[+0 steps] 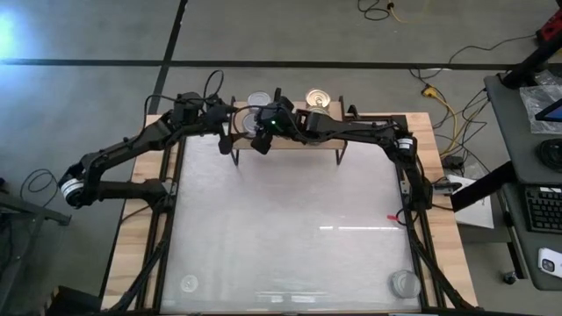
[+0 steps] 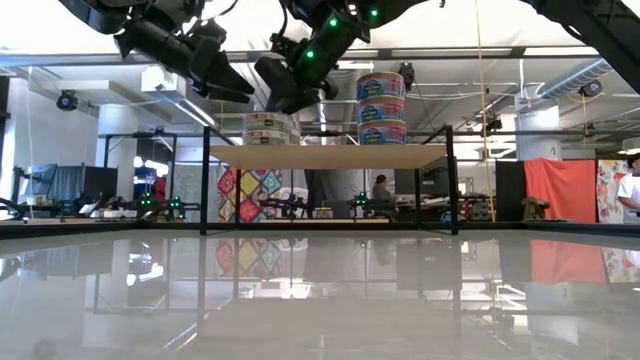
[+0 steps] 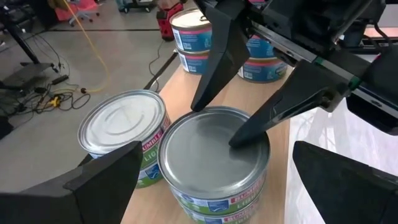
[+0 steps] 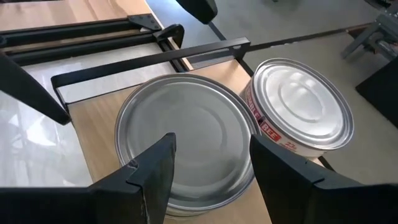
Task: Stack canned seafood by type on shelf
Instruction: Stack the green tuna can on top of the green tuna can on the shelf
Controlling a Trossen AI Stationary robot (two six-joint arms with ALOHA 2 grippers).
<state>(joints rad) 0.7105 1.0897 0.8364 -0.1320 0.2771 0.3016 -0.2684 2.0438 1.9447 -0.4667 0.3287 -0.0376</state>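
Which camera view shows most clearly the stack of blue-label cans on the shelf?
The low view: the blue-label stack stands side-on, three cans high, on the shelf. The high view gives only its top. The left wrist view shows parts behind the right gripper. The right wrist view misses it.

On my feed: white glossy worktop (image 1: 290,228) with wood edging. Small red mark (image 1: 392,218) near its right edge. Clear round lid-like thing (image 1: 404,283) at the front right corner, a fainter one (image 1: 188,283) at the front left. Off the worktop, yellow cable (image 1: 439,96) on the grey floor, desk with a keyboard (image 1: 543,209) far right. In the room behind, orange cloth (image 2: 562,190) and a seated person (image 2: 381,190).
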